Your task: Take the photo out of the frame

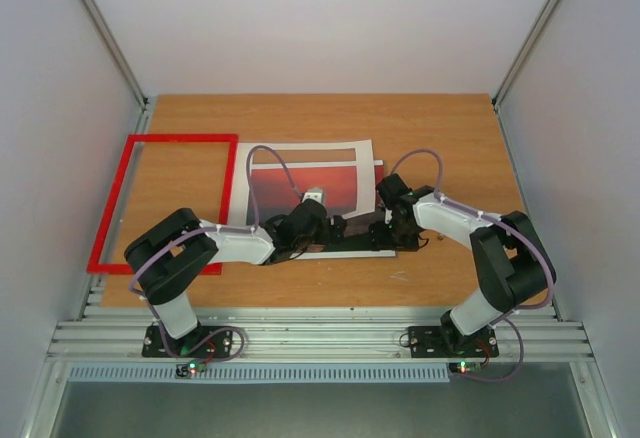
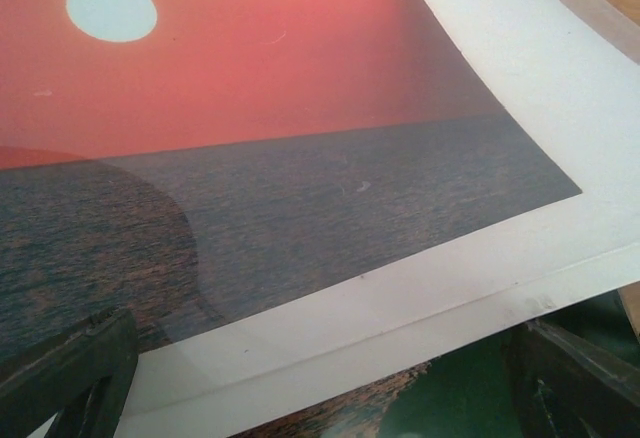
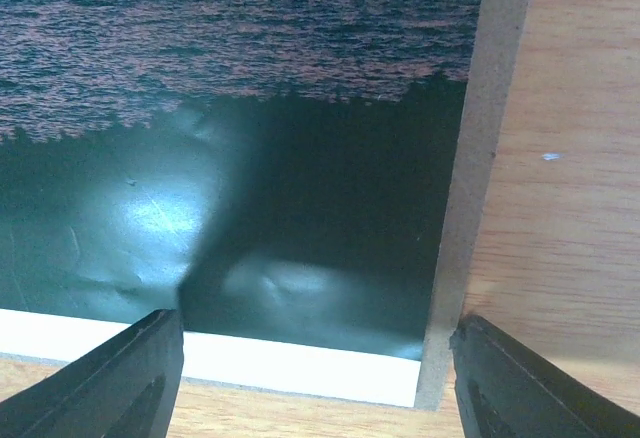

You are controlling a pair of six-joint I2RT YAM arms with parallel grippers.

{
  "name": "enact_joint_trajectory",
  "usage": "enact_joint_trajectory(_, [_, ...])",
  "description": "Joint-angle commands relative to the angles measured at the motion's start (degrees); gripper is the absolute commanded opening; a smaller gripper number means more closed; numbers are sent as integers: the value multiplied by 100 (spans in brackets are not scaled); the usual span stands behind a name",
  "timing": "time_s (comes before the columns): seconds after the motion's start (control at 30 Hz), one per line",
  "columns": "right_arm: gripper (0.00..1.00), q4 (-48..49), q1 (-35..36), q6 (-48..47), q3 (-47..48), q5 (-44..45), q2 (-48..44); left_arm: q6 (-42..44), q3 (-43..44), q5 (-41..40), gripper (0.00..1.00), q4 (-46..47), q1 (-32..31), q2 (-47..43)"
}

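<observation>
The red frame (image 1: 165, 203) lies empty on the left of the table. The photo (image 1: 315, 183), a red sunset print, lies mid-table under a white mat sheet (image 1: 360, 150) set askew. In the left wrist view the sun and sea (image 2: 250, 108) show through the mat's window, and the mat's border (image 2: 400, 298) crosses between my fingers. My left gripper (image 1: 318, 220) (image 2: 320, 403) is open at the photo's near edge. My right gripper (image 1: 393, 216) (image 3: 315, 383) is open over the photo's dark near right corner (image 3: 300, 208), on neither side touching it.
A brown backing board edge (image 3: 480, 158) runs along the photo's right side, with a white strip (image 3: 300, 358) along its near edge. Bare wooden table (image 3: 570, 208) lies to the right. Grey walls close the table on three sides.
</observation>
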Motion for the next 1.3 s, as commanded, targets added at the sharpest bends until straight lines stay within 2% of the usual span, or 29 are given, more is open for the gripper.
enact_joint_trajectory(0.0, [73,195,107,69,113,128,196,-124,95,22,99,63,27,-67])
enact_joint_trajectory(0.23, [68,222,166,82,73,246,308,-150,71,56,99,64,20,-39])
enact_joint_trajectory(0.4, [56,189,184,91,64,316,173,-172,62,75,99,63,27,-43])
enact_joint_trajectory(0.47, [56,158,184,88,77,313,112,-168,60,79,99,61,27,-47])
enact_joint_trajectory(0.6, [57,87,192,138,114,293,-95,-159,62,79,99,28,27,-53])
enact_joint_trajectory(0.73, [65,-100,201,194,169,453,-399,-128,11,30,99,-219,27,-199])
enact_joint_trajectory(0.83, [68,-247,210,214,219,533,-537,-99,-79,-41,99,-489,27,-362])
enact_joint_trajectory(1.13, [68,-129,369,601,181,296,-307,26,142,-130,99,-1767,-4,-474])
enact_joint_trajectory(1.27, [68,9,394,716,108,347,-150,56,230,-112,99,-1928,-30,-344])
